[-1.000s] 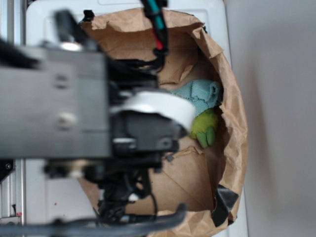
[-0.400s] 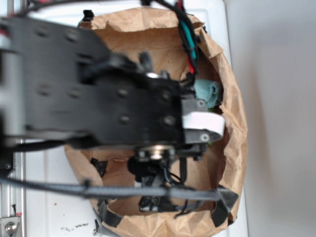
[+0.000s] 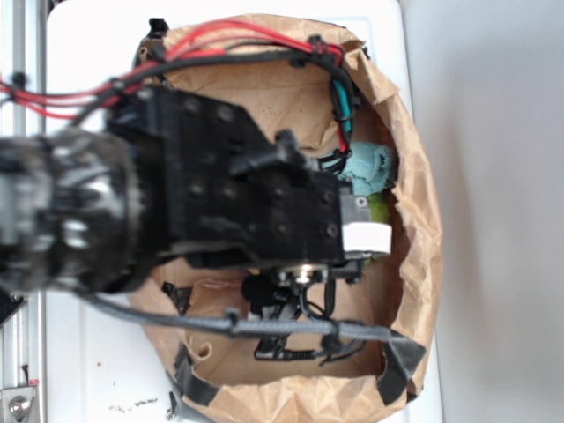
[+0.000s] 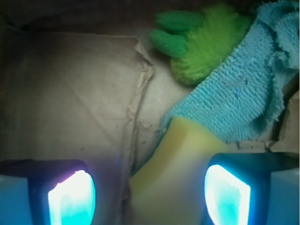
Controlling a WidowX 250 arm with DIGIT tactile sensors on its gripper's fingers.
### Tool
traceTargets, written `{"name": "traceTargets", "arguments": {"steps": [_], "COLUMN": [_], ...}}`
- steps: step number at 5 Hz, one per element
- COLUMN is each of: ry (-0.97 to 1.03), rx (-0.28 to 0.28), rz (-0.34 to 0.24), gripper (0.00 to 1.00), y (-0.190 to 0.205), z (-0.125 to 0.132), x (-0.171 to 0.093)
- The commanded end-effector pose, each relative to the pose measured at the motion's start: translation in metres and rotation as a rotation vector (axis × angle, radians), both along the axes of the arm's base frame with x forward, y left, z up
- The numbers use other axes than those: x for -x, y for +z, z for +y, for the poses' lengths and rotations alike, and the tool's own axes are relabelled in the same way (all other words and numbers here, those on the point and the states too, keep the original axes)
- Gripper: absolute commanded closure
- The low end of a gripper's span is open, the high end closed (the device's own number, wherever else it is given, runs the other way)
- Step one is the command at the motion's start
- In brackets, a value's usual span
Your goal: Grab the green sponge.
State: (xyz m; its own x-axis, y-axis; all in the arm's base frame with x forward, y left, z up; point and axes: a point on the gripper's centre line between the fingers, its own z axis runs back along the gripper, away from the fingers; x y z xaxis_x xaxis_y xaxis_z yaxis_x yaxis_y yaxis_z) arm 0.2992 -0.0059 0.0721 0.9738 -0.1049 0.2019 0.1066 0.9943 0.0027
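In the wrist view the green sponge [image 4: 176, 171], a pale yellow-green block, lies on the brown paper floor of the bag. Its far end lies over the edge of a blue cloth [image 4: 243, 93]. My gripper [image 4: 150, 197] is open and straddles the sponge. The left finger [image 4: 70, 199] is apart from it, and the right finger [image 4: 227, 194] stands close beside its edge. In the exterior view my arm [image 3: 238, 203] hides the sponge and the fingers.
A fuzzy green toy [image 4: 206, 42] lies beyond the sponge, against the blue cloth [image 3: 370, 167]. The brown paper bag's walls [image 3: 414, 220] rise around the gripper, with a creased fold [image 4: 138, 93] on the left. The bag sits on a white surface [image 3: 88, 352].
My arm has swung to the right and gone lower into the bag. It now covers part of the green toy and part of the blue cloth in the exterior view.
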Motion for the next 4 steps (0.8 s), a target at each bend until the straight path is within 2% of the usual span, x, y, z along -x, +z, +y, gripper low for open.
{"name": "traceTargets", "arguments": {"steps": [1, 2, 3, 4], "ry": [-0.010, 0.008, 0.045, 0.032], "rx": [-0.064, -0.077, -0.071, -0.069], "rz": [-0.022, 0.020, 0.013, -0.001], "gripper": [0.00, 0.00, 1.00, 1.00], "y": [-0.021, -0.031, -0.027, -0.020], "z": [0.005, 0.009, 0.011, 0.012], "x": [-0.020, -0.024, -0.029, -0.031]}}
